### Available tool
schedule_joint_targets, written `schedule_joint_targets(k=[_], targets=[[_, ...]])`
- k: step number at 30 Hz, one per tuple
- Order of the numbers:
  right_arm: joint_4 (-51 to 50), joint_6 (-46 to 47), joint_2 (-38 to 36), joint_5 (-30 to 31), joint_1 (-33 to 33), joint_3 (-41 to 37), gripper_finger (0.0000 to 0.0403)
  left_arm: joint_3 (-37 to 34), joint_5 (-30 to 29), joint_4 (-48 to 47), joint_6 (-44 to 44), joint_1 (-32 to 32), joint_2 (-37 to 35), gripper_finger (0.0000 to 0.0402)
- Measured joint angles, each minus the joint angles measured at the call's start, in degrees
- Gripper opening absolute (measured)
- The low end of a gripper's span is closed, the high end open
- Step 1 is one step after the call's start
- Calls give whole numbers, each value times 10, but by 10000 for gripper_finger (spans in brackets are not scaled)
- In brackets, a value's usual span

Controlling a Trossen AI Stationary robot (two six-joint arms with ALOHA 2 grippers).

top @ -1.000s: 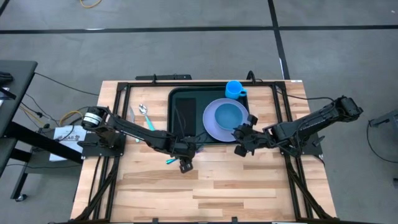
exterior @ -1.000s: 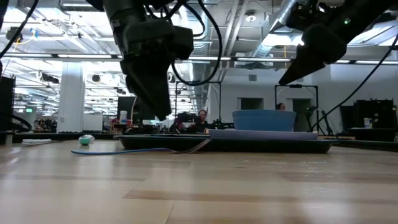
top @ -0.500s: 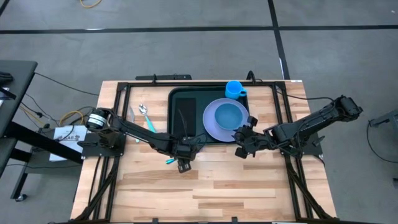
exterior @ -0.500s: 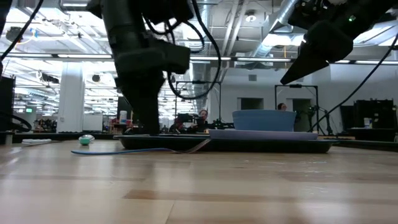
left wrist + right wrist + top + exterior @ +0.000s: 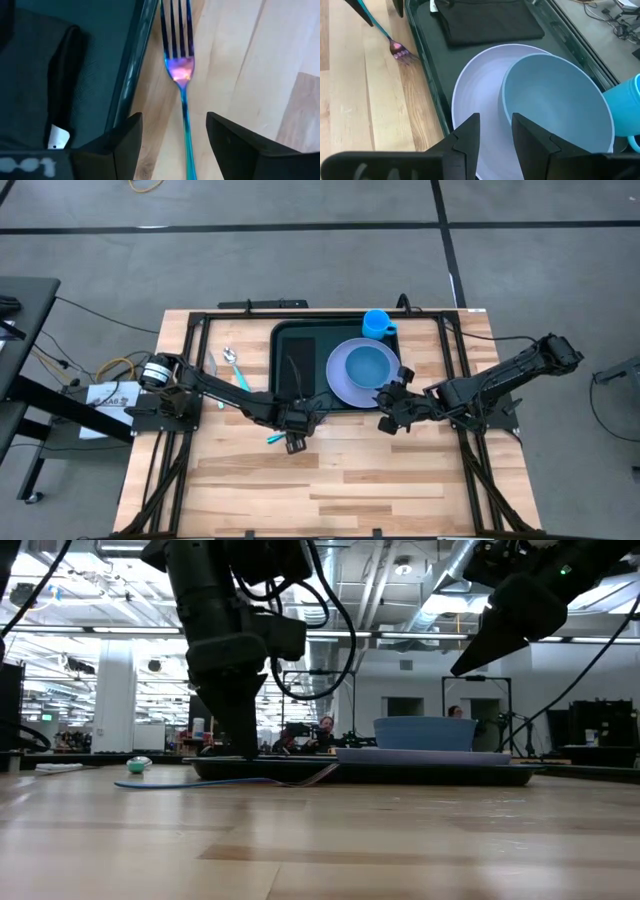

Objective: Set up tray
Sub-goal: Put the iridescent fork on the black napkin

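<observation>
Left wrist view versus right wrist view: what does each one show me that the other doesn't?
Only the left wrist view shows the left gripper up close, its fingers open on either side of the fork's handle on the wooden table.

Only the right wrist view shows the right gripper, open above the lavender plate, along with the light blue bowl sitting on that plate and part of the blue cup beyond it.

Both show the iridescent fork lying just outside the rim of the dark green tray, and the dark napkin inside the tray.
</observation>
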Motion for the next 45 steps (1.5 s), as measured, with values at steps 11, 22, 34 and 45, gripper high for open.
schedule_joint_targets(k=[11,22,34,45], targets=[[0,0,0,0,0,0,107,1,23,4,-1,5,27,208],[2,0,0,0,0,0,107,1,24,-11,17,13,28,208],[4,0,0,1,0,0,107,3,64,11,40,27,59,208],[4,0,0,0,0,0,107,2,73,18,49,37,60,208]])
